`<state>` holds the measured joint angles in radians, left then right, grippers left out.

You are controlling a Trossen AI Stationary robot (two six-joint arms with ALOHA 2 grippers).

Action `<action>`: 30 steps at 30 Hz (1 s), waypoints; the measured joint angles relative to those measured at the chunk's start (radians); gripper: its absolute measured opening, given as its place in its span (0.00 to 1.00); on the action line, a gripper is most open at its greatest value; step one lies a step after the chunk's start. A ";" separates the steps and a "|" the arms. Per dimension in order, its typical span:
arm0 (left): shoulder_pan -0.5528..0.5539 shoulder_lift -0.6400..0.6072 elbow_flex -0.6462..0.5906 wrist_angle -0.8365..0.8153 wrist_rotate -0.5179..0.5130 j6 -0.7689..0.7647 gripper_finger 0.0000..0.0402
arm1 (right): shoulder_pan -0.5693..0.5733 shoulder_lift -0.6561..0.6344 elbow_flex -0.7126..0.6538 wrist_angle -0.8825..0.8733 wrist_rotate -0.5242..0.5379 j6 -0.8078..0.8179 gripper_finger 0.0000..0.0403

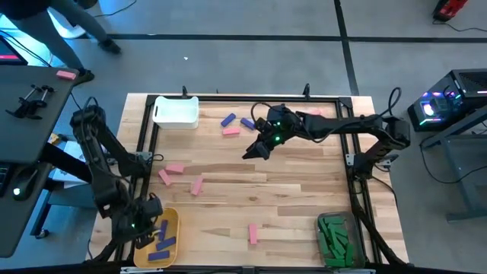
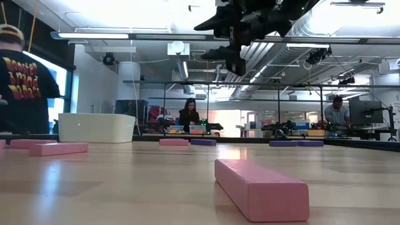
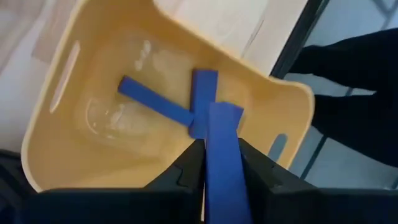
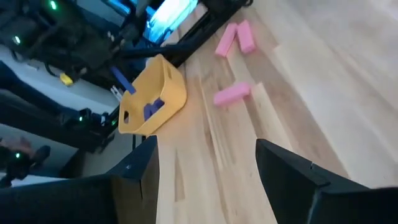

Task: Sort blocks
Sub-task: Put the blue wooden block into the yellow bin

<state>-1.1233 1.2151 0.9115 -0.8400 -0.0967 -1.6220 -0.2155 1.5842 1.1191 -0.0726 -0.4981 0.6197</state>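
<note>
My left gripper (image 3: 221, 163) hangs over the yellow bin (image 3: 74, 124) at the table's near left corner (image 1: 172, 219), shut on a purple block (image 3: 222, 149). Three more purple blocks (image 3: 155, 102) lie on the bin's floor. My right gripper (image 1: 253, 151) is open above the middle of the table, nothing between its fingers (image 4: 208, 162). Pink blocks (image 1: 175, 169) and purple blocks (image 1: 227, 119) lie flat on the wood. Green blocks fill a clear bin (image 1: 338, 236) at the near right. My left gripper pinches the purple block by its two long sides (image 3: 211, 171) between its two fingers, which lie along the bar. The fingers come steeply from above. The block's free end (image 3: 224, 112) sticks out past the fingertips, lifted clear above the yellow bin's inside.
A white bin (image 1: 176, 112) stands at the far left. One pink block (image 1: 253, 233) lies alone near the front edge, large in the low view (image 2: 262, 187). A dark frame rail borders the table. People stand in the room beyond the table.
</note>
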 joint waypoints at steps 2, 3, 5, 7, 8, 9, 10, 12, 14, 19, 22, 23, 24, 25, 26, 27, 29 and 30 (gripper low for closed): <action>0.000 0.015 0.000 0.000 0.010 -0.001 0.17 | -0.012 0.000 0.000 0.012 0.006 0.000 0.49; 0.002 0.019 0.000 -0.001 0.010 -0.001 0.19 | -0.019 0.000 0.000 0.013 0.009 0.002 0.49; 0.007 0.020 0.000 -0.001 0.010 -0.011 0.23 | -0.035 0.000 0.000 0.011 0.010 0.005 0.49; 0.014 0.012 0.000 -0.004 0.010 -0.037 0.27 | -0.048 0.000 0.000 0.012 0.011 0.006 0.49; 0.017 0.005 0.000 -0.005 0.011 -0.051 0.29 | -0.054 0.000 0.000 0.017 0.011 0.007 0.49; 0.017 -0.003 0.000 -0.007 0.013 -0.063 0.31 | -0.058 0.000 0.000 0.022 0.011 0.008 0.49; 0.017 -0.009 0.000 -0.009 0.014 -0.075 0.33 | -0.063 0.000 0.000 0.027 0.010 0.008 0.49; 0.017 -0.028 0.000 -0.009 0.015 -0.098 0.37 | -0.072 0.000 0.000 0.035 0.008 0.008 0.49; 0.023 -0.058 0.005 -0.013 0.012 -0.118 0.40 | -0.083 0.000 0.000 0.035 0.014 0.008 0.49; 0.081 -0.168 0.037 -0.028 -0.217 -0.093 0.45 | -0.134 0.011 0.001 0.033 0.089 0.025 0.49; 0.170 -0.228 0.041 -0.040 -0.394 0.043 0.46 | -0.169 0.072 0.048 -0.039 0.131 -0.005 0.49; 0.216 -0.242 0.042 -0.045 -0.420 0.108 0.46 | -0.177 0.105 0.082 -0.086 0.150 -0.040 0.49; 0.264 -0.250 0.042 -0.056 -0.429 0.170 0.46 | -0.181 0.140 0.123 -0.144 0.178 -0.081 0.49; 0.320 -0.257 0.042 -0.072 -0.430 0.234 0.46 | -0.186 0.187 0.182 -0.214 0.221 -0.127 0.49; 0.378 -0.259 0.042 -0.084 -0.429 0.288 0.46 | -0.190 0.235 0.241 -0.283 0.281 -0.169 0.49; 0.434 -0.259 0.042 -0.089 -0.429 0.337 0.46 | -0.195 0.287 0.303 -0.355 0.345 -0.212 0.49; 0.533 -0.258 0.041 -0.076 -0.431 0.421 0.46 | -0.208 0.395 0.432 -0.502 0.446 -0.286 0.49; 0.573 -0.257 0.041 -0.061 -0.432 0.455 0.46 | -0.214 0.447 0.494 -0.567 0.473 -0.317 0.49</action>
<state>-0.5498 0.9576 0.9527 -0.9007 -0.5289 -1.1669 -0.4297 2.0309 1.6133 -0.6393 -0.0248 0.3027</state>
